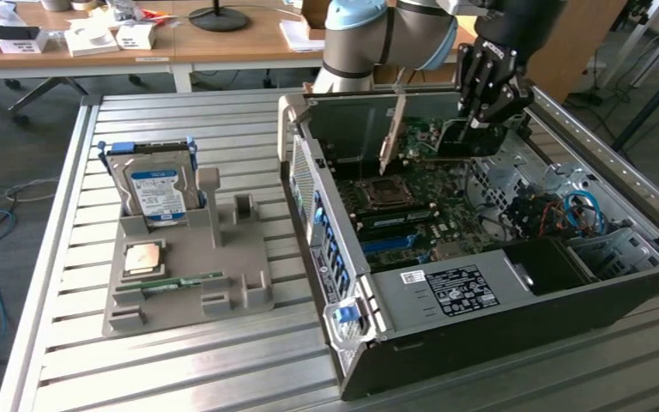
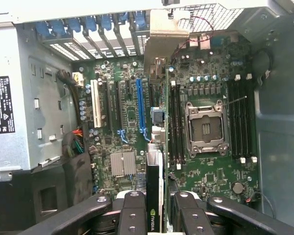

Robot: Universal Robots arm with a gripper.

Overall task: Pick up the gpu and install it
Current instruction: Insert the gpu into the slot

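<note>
So the gpu [image 1: 458, 144] [image 2: 154, 181] hangs on edge inside the open PC case [image 1: 306, 172], just above the motherboard [image 1: 421, 193], with its silver bracket [image 1: 395, 129] at the exterior view's left end. The gripper [image 1: 484, 116] reaches straight down and is clamped on the card's top edge, fingers [image 2: 132, 213] on either side.

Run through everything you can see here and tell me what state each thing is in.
Gripper: shut on the gpu.
Gpu: held on edge over the motherboard, inside the case.
Case: lying on its side, open.
CPU socket: empty.
Hard drive: upright in the tray.
Memory stick: on its long edge in the tray.
</note>
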